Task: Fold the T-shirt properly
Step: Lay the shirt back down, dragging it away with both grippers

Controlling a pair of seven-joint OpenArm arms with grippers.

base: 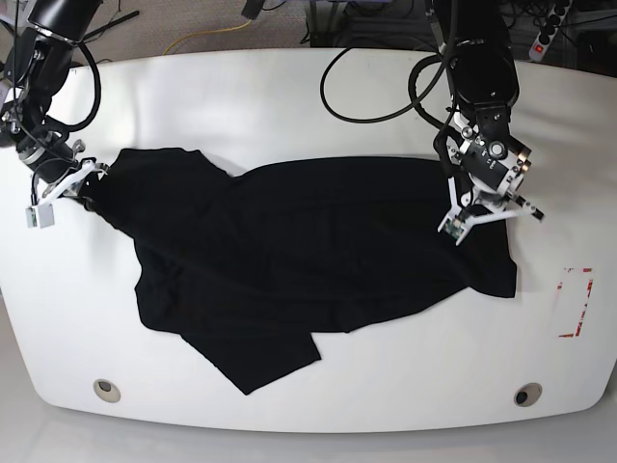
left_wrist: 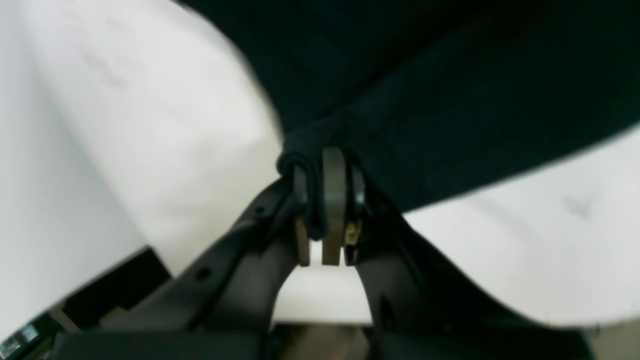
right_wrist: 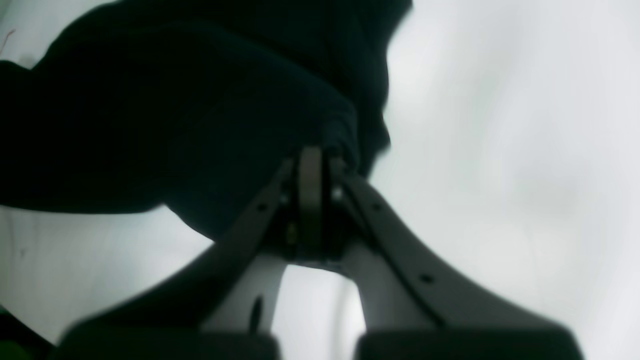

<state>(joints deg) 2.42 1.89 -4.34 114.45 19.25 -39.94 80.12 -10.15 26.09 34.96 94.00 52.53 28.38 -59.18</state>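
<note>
The black T-shirt [base: 308, 251] lies rumpled across the white table [base: 289, 96], with one flap folded toward the front edge. In the base view my left gripper [base: 479, 214] stands at the shirt's right side, shut on a bunch of the black T-shirt [left_wrist: 450, 90]. The left wrist view shows that cloth pinched between the left gripper [left_wrist: 325, 165] fingers. My right gripper [base: 89, 188] is at the shirt's far left corner. In the right wrist view the right gripper [right_wrist: 315, 155] is shut on a gathered edge of the T-shirt [right_wrist: 175, 110].
A red rectangular marking [base: 576, 301] sits near the table's right edge. Two round holes [base: 107, 390] [base: 525, 394] are set near the front corners. Cables [base: 376, 87] trail over the table's back edge behind the arm on the right.
</note>
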